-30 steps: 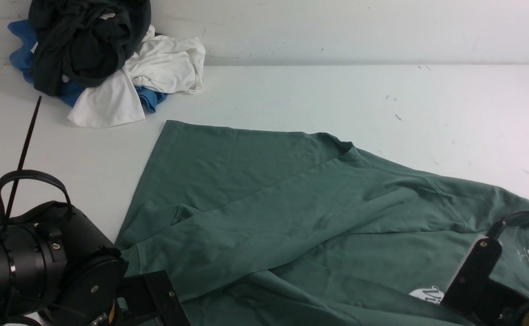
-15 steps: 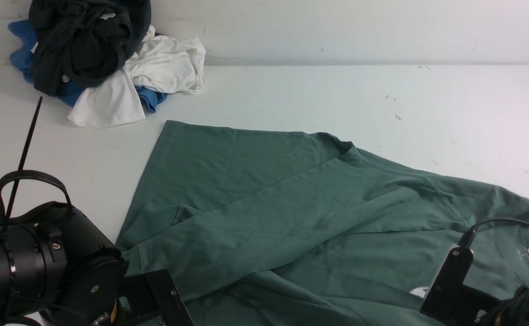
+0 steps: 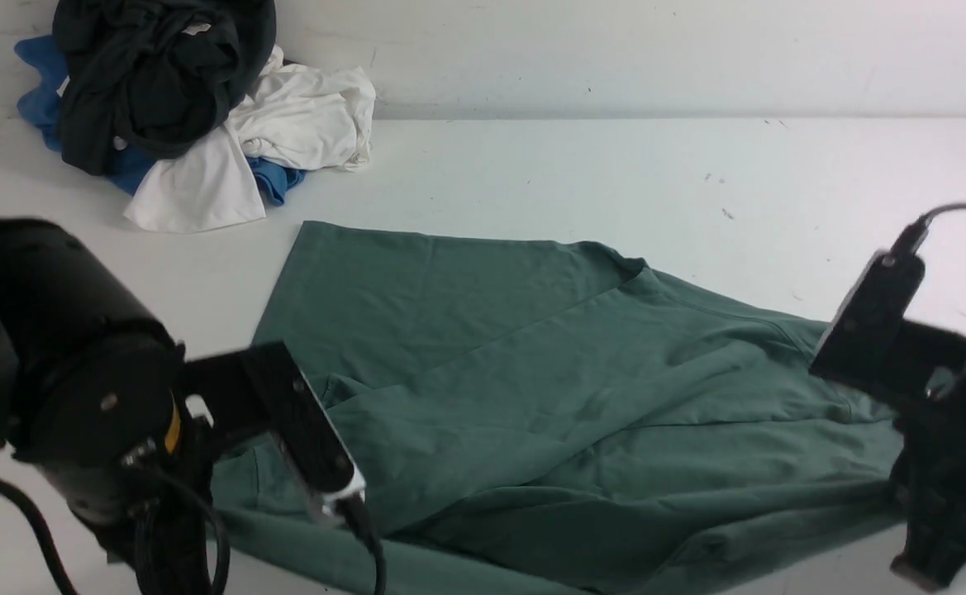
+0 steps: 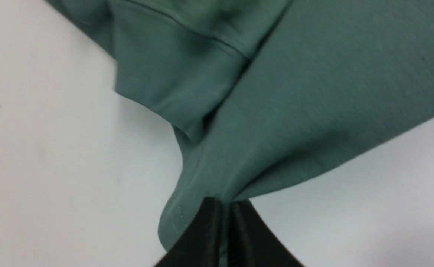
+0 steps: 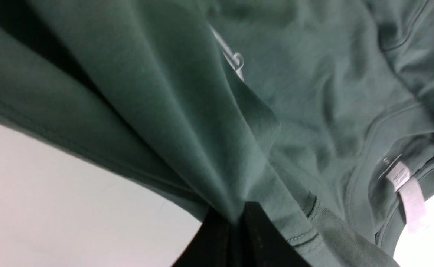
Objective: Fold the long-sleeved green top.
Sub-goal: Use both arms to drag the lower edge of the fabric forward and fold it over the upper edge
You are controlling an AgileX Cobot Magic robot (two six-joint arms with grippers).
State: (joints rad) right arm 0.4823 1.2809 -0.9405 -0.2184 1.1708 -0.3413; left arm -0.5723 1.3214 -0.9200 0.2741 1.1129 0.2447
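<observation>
Now the white table (image 3: 582, 165) carries the green long-sleeved top (image 3: 532, 388) across its middle and toward its near edge. One sleeve is laid diagonally over the body, and the far hem corner points at the far-left corner. There a black garment (image 3: 152, 74), a white garment (image 3: 301, 116) and a blue garment (image 3: 276, 178) sit in a heap, well apart from the work.

A second ago both arms sat low at the near edge. Both have since risen, and the near border of the top has come up off the table with them, so it hangs in a slack fold between the two arms.

The left gripper (image 4: 227, 207) is pinched tight on the stitched hem of the top, with cloth fanning out from its closed jaws. The right gripper (image 5: 239, 218) stood wide a second ago. It has now clamped down on a bunched ridge of fabric near the collar, beside the neck label (image 5: 402, 178).

The white logo print (image 5: 231, 59) showed by the right arm in the front view before. It is now hidden there and only glimpsed from the right wrist.

With both near points held and raised, the fold looks begun. The lifted half probably needs carrying toward the far edge and laying flat. Uneven height between the arms could skew the crease.
</observation>
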